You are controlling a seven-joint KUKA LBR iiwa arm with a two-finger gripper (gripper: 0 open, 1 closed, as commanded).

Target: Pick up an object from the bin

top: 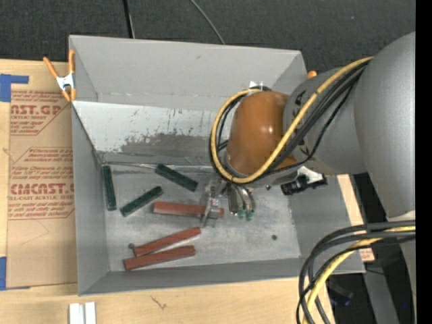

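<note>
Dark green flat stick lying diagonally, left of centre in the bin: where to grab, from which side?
Grip the dark green flat stick mid-length, straight from above, closing across its narrow width. It lies flat on the grey metal bin floor with both long sides apparently free. Avoid its left end: another green stick lies close there.

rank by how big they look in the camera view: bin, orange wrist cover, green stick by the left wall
Largest to smallest:
1. grey bin
2. orange wrist cover
3. green stick by the left wall

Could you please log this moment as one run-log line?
hand: at right end of upper red stick | stick: flat on bin floor
</note>
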